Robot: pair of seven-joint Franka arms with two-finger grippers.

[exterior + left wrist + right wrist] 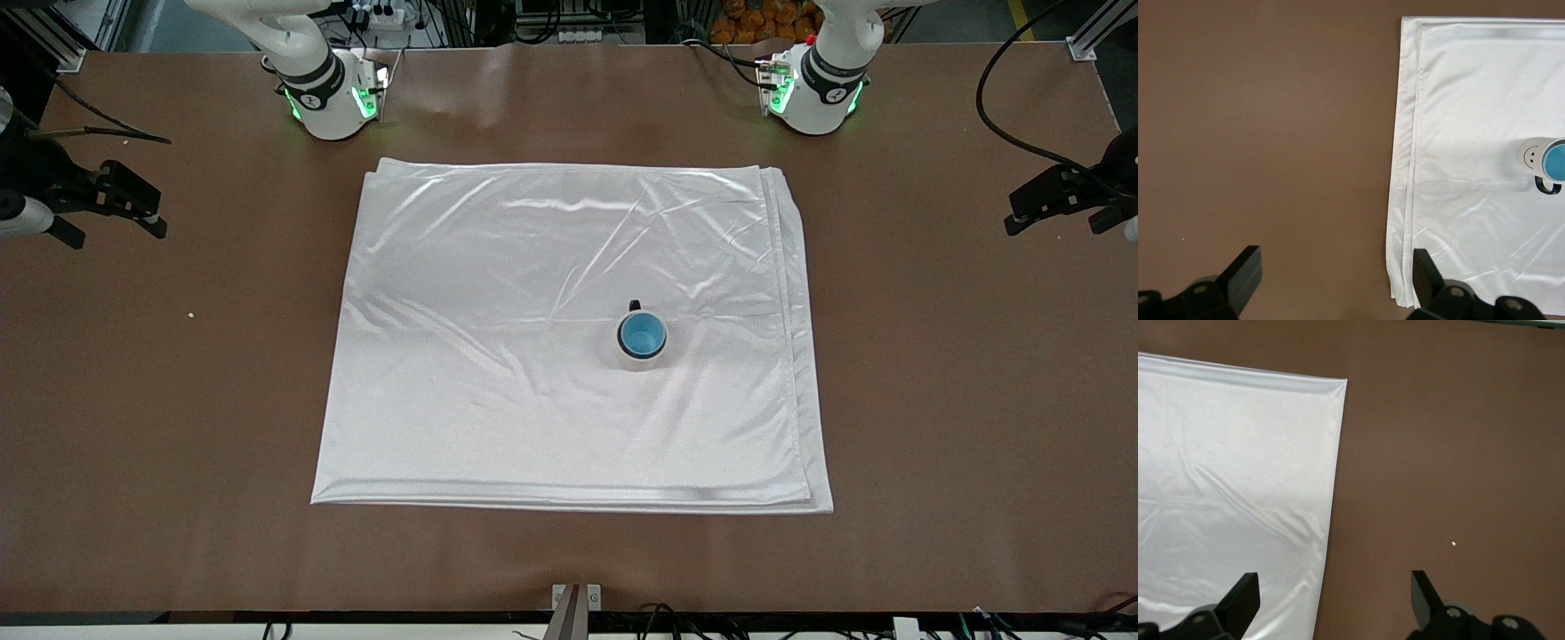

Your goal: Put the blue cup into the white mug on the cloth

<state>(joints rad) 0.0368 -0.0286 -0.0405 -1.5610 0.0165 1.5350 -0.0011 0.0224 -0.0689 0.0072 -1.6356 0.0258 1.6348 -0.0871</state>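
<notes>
Two grippers hang off the ends of the table (933, 400), both empty and both with jaws spread wide. Going across the front view from the right arm's end: the right gripper (133, 209) hovers over bare brown tabletop, well apart from the cloth (498, 391), and its arm waits there. In the right wrist view its two black fingers (1241, 600) stand far apart with nothing between them, above the cloth's edge (1238, 487) and the bare table beside it, where a tiny white speck (1453, 544) lies.

The cloth, a large shiny white sheet folded in layers and creased, lies flat in the middle of the table. On it, toward the left arm's end, stands the white mug (641, 354), upright, its small black handle turned toward the robots' bases. The blue cup (642, 335) sits inside the mug, its bright blue interior showing within the mug's rim. The left wrist view shows the mug (1533, 157) with a small smiley face on its side and the blue cup (1555, 162) in it.

The left gripper (1058, 200) hovers over bare table at the left arm's end, fingers (1245, 273) wide, holding nothing.
</notes>
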